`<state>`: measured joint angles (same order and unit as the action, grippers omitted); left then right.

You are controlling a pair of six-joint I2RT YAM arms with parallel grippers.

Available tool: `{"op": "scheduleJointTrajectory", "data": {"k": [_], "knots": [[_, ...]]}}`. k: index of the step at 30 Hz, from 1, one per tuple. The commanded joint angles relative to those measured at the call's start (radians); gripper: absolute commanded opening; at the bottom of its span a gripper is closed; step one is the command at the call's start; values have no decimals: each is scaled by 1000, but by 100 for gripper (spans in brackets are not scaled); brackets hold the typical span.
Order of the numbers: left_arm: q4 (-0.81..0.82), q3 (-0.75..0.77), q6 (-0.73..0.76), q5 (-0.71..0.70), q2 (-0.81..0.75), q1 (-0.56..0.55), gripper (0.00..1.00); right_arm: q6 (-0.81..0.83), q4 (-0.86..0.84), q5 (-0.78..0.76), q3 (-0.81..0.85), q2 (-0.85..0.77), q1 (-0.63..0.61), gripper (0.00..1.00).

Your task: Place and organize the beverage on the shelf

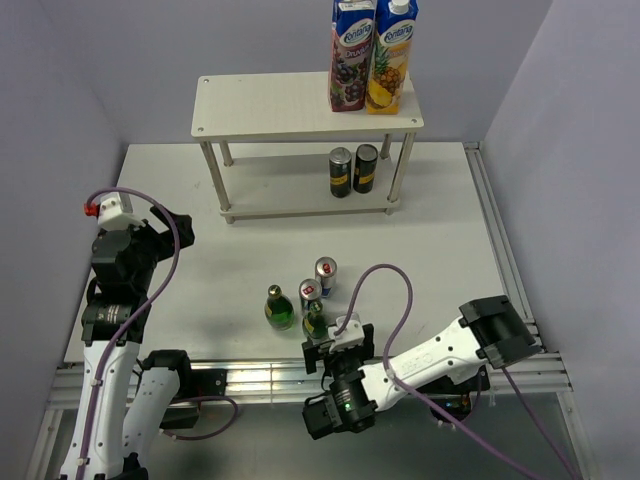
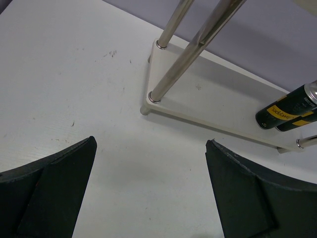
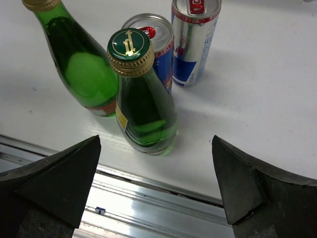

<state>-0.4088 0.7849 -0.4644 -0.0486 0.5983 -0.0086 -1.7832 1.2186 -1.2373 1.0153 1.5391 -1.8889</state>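
Right gripper (image 3: 156, 148) has its jaws spread wide, nothing held. Near green bottle (image 3: 146, 106) stands just ahead, centred between the fingers, no contact that I can see. Second green bottle (image 3: 81, 69) is to its left, two blue-silver cans (image 3: 195, 42) just behind, all upright on the table (image 1: 200, 270) near the front edge. Left gripper (image 2: 151, 144) is also spread apart and empty, over the table, facing the shelf (image 1: 270, 105) left legs. Two black-gold cans (image 1: 341, 172) stand on the lower tier, right end. Two juice cartons (image 1: 352, 55) stand on the top tier above them.
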Motion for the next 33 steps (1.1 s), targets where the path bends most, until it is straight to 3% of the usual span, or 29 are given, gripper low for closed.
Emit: {"op": "scheduleJointTrajectory", "data": {"k": [1, 4, 5, 8, 10, 22, 30, 33], "knots": [[41, 14, 9, 21, -2, 6, 99, -73, 1, -36, 13, 3, 8, 100], [41, 16, 9, 24, -2, 6, 99, 144, -209, -24, -30, -11, 53, 100], [41, 16, 10, 24, -2, 6, 99, 309, -373, -4, -49, -22, 68, 100], [41, 14, 10, 21, -3, 6, 99, 605, -712, 54, -145, -80, 122, 100], [41, 14, 9, 21, -3, 6, 100, 672, -807, 105, -197, -105, 161, 100], [41, 14, 9, 24, -3, 6, 99, 791, -1024, 134, -227, 9, 257, 97], [41, 13, 9, 24, -9, 6, 99, 768, -1068, 119, -242, 71, 278, 90], [39, 13, 9, 24, -6, 6, 99, 754, -1068, 108, -236, 93, 278, 83]]}}
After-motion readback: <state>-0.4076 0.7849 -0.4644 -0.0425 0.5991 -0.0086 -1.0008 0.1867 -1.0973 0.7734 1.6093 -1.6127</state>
